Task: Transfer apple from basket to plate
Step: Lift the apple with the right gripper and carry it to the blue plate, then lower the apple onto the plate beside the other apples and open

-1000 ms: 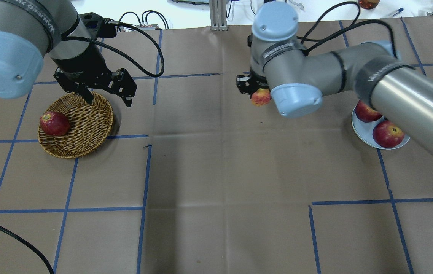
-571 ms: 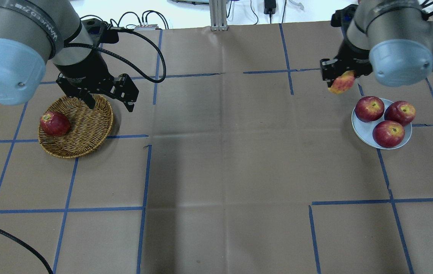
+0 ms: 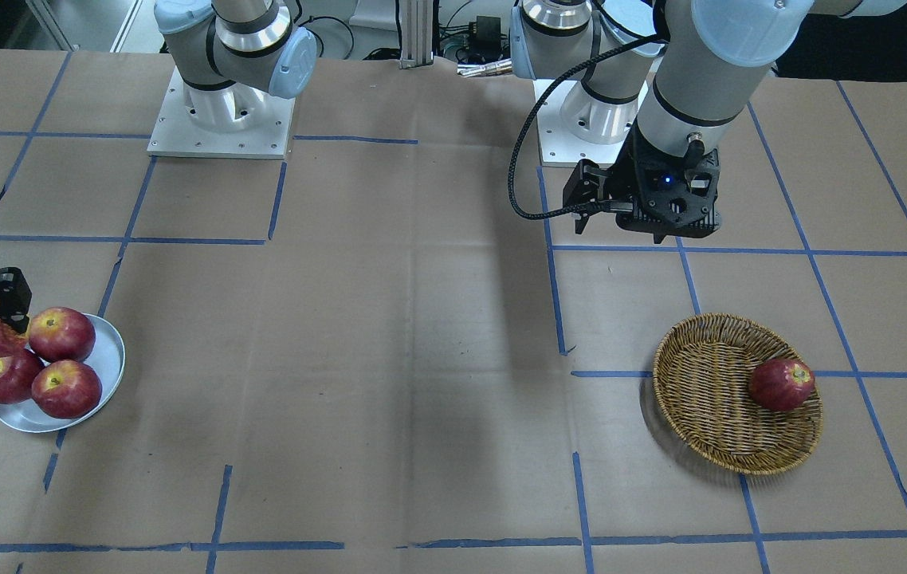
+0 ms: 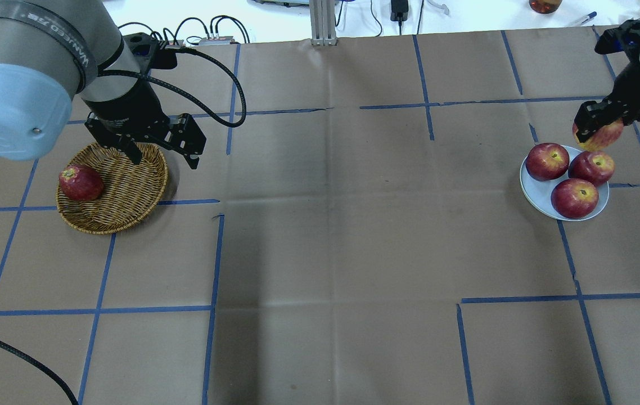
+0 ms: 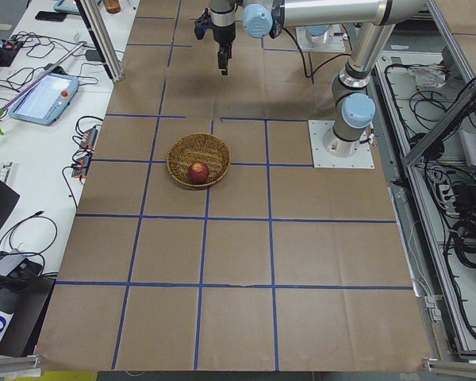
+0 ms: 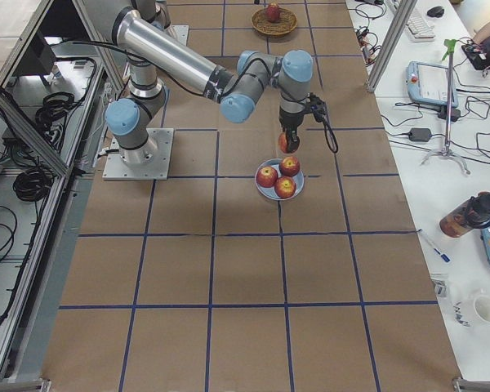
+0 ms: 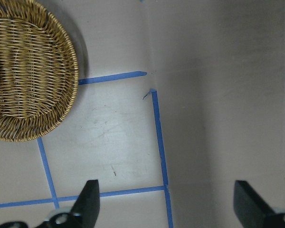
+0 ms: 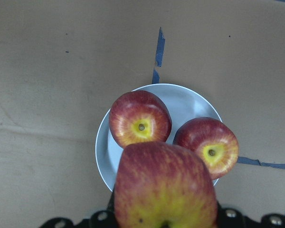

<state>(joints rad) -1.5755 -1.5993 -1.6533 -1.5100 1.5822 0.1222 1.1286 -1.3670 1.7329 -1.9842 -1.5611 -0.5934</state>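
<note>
The pale apple (image 4: 604, 137), pinkish-red with a yellow patch, is held in my shut right gripper (image 4: 594, 128) just above the far edge of the grey-white plate (image 4: 536, 188). In the right wrist view the apple (image 8: 165, 187) hangs over the plate (image 8: 187, 100). The plate holds three deep-red apples (image 4: 574, 198). My left gripper (image 4: 162, 155) is open and empty, off the near right side of the wicker basket (image 4: 123, 197). A dark red apple (image 4: 80, 183) lies in the basket's left side.
Brown paper with blue tape lines (image 4: 213, 264) covers the table. The two arm bases (image 3: 218, 112) stand at the robot's side. A black cable (image 4: 207, 62) loops off the left wrist. A bottle and pen (image 4: 545, 5) lie beyond the far edge.
My right arm has swung right with the pale apple, from the table's middle to above the plate's far edge. The left gripper has barely shifted and stays open.
</note>
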